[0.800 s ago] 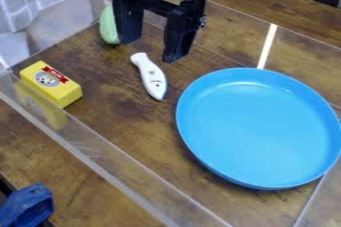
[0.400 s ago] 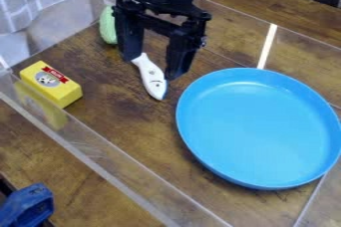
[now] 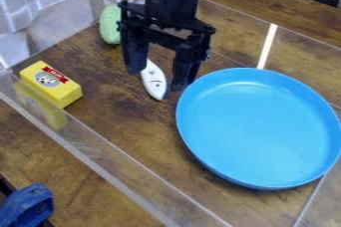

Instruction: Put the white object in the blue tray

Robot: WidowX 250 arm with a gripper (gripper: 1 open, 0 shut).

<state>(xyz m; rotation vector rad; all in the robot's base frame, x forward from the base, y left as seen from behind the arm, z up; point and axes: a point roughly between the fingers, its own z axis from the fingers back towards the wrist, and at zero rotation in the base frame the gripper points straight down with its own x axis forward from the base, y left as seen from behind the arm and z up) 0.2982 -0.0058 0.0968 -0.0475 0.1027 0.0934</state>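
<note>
The bench point(image 3: 107, 186) is brown wood with visible grain, and a pale strip point(image 3: 100, 156) runs across it on the near side of the yellow box. Cloudy clear plastic sheeting point(image 3: 40, 10) lies along the far left edge of the view.

The blue tray point(image 3: 260, 129), a wide round dish with a raised rim, serves as the landmark. Left of the tray sits the yellow box point(image 3: 50, 87), well apart from it; its top carries a red and white label point(image 3: 51, 78) with dark marks too small to read. No other lettering can be made out.

The black jaws point(image 3: 163, 80) stand wide apart, pointing down, beyond the tray's upper left side. The white fish toy point(image 3: 156, 80) lies on the bench just left of the tray, between the two jaw tips as the camera sees it, its upper end partly hidden by the gripper. Whether either tip touches it, I cannot tell.

Farther from the tray, up and to the left, is a pale green oval point(image 3: 110, 22), partly covered by the black arm point(image 3: 167, 2). At the lower left corner, well away from the tray, a blue object point(image 3: 26, 204) is cut off by the picture's edge.
</note>
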